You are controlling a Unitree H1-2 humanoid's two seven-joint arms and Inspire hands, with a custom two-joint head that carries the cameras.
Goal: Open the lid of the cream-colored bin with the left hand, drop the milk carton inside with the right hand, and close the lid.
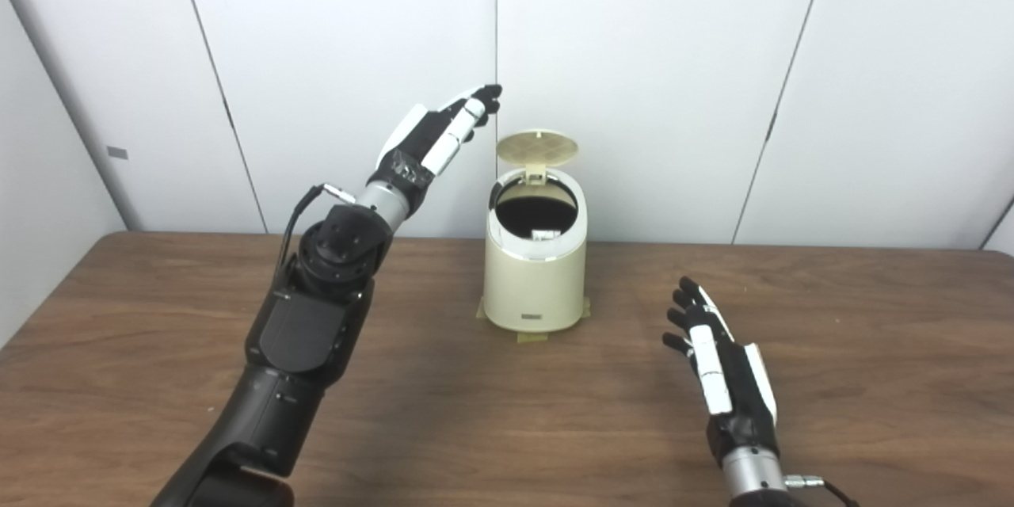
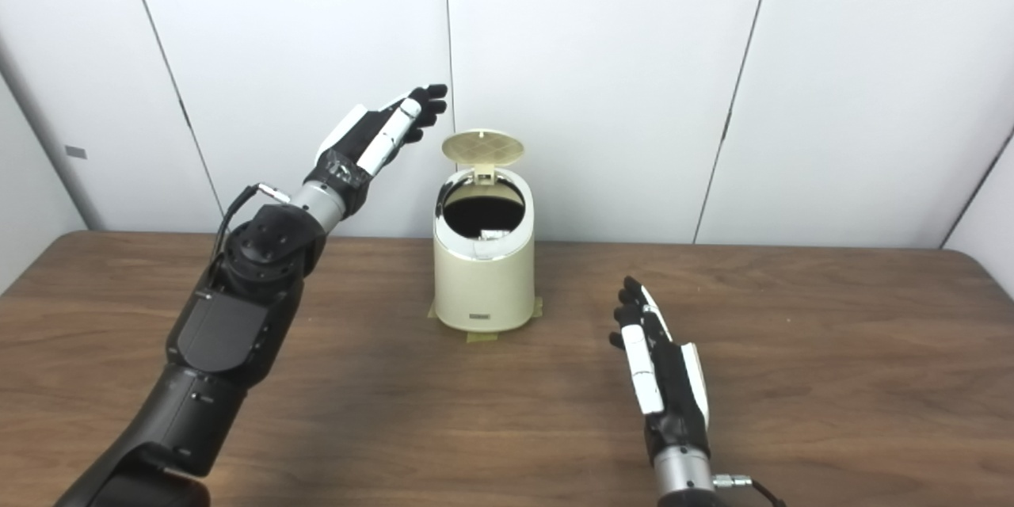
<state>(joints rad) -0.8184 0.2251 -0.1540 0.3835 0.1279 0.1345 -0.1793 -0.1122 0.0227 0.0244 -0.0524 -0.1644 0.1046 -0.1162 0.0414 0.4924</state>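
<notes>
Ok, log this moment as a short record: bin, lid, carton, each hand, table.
bin: cream-colored bin upright near the table's far edge, tape at its base
lid: lid tipped up at the back, opening exposed
carton: a small white item shows inside the opening, likely the milk carton; too little visible to be sure
left hand: left hand raised left of the lid, open, not touching it
right hand: right hand open, low over the table, holding nothing
table: brown wooden table

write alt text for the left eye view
A cream bin stands on a wooden table with its lid flipped up. The left hand hovers open, raised beside the lid, and the right hand is open, low over the table.
</notes>
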